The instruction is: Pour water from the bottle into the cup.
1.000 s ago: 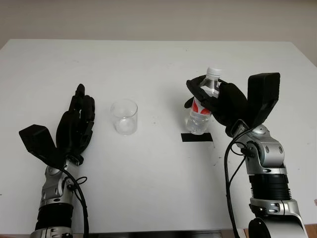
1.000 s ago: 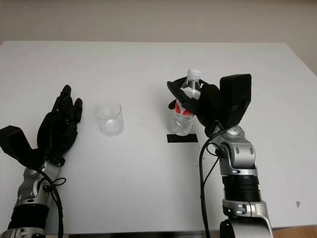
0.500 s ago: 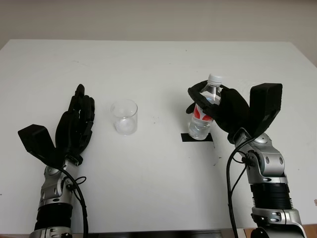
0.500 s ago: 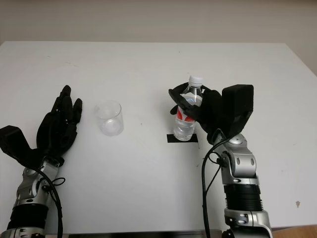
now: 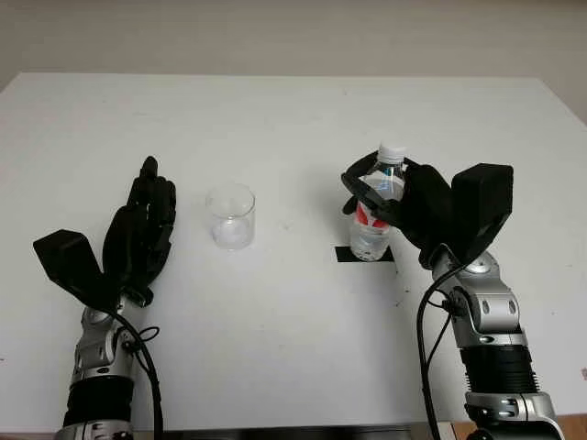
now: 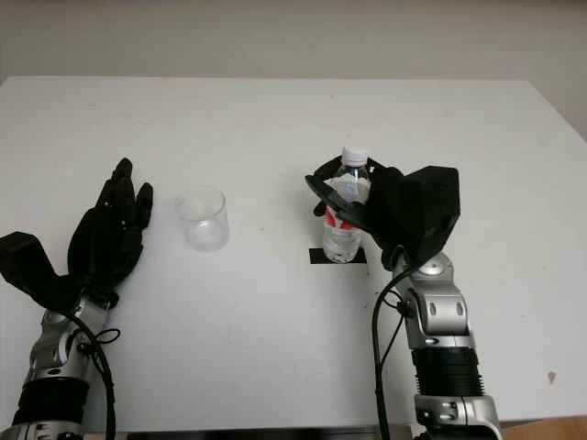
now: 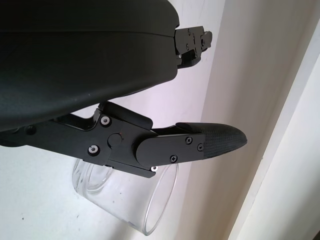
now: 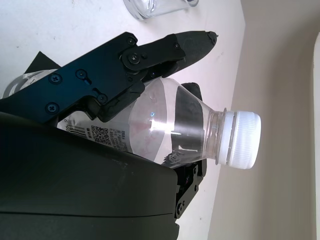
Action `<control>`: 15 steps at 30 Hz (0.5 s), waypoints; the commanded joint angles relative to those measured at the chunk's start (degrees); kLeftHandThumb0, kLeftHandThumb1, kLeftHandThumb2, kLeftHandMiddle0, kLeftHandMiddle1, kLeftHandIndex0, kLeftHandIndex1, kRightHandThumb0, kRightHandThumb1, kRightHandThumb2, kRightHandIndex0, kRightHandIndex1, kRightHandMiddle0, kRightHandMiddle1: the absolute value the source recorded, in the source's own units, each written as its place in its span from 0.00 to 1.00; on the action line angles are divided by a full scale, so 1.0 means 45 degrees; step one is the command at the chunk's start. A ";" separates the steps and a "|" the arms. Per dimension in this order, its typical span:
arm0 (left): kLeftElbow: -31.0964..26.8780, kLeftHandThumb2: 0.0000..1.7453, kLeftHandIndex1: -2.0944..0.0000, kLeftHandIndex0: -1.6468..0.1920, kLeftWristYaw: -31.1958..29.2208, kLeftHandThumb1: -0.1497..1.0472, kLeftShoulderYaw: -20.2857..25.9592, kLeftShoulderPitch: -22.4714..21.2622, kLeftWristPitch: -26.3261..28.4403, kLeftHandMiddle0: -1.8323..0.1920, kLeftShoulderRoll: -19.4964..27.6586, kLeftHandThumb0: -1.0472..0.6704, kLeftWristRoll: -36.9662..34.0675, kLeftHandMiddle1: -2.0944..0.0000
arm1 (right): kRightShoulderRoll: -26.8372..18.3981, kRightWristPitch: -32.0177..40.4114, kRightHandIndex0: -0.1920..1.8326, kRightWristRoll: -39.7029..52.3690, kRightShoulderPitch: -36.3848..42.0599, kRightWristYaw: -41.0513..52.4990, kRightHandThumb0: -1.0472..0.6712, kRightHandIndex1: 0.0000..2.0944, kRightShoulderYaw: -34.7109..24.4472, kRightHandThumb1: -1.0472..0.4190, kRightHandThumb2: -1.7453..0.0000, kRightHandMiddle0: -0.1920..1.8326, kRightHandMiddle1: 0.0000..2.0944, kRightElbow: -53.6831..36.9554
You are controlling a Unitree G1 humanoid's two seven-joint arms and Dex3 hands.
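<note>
- Bottle first: one small clear plastic water bottle [image 5: 373, 209] with a white ribbed screw cap [image 8: 241, 138] and a red-and-white label, standing upright on a black rectangular tape patch [image 5: 364, 254] toward the right side of the white matte table [image 5: 293, 119].
- Cap's on, and the plastic looks thin and glossy (there's a bright glare spot on the shoulder in the right wrist view).
- One black right hand [image 5: 404, 197] is wrapped around the bottle's middle, fingers [image 8: 150, 55] curled over the label, thumb on the other side.
- One clear, straight-sided cylindrical cup [image 5: 230, 216] stands upright left of the bottle, well apart from it; can't tell if there's anything in it.
- One black left hand [image 5: 139, 235] sits open just left of the cup, holding nothing, with a textured rubbery fingertip [image 7: 220, 140] close to the cup's rim.
</note>
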 commanded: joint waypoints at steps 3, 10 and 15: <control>0.0012 0.26 0.97 0.95 -0.0022 1.00 0.0052 0.0089 -0.0011 0.96 0.0118 0.18 0.0034 0.97 | -0.0224 0.0051 0.75 -0.0077 0.0062 0.0426 0.35 1.00 0.0203 0.00 0.85 0.53 1.00 0.0095; 0.0127 0.26 0.97 0.95 -0.0024 1.00 0.0082 -0.0016 -0.0011 0.96 0.0152 0.18 0.0019 0.97 | -0.0281 0.0124 0.57 -0.0133 0.0162 0.0579 0.31 1.00 0.0199 0.00 0.89 0.39 1.00 0.0005; 0.0216 0.27 0.97 0.95 -0.0160 1.00 0.0066 -0.0078 -0.0058 0.96 0.0250 0.19 0.0039 0.98 | -0.0206 0.0120 0.55 0.0098 0.0294 0.0642 0.32 1.00 -0.0016 0.00 0.91 0.39 1.00 -0.0018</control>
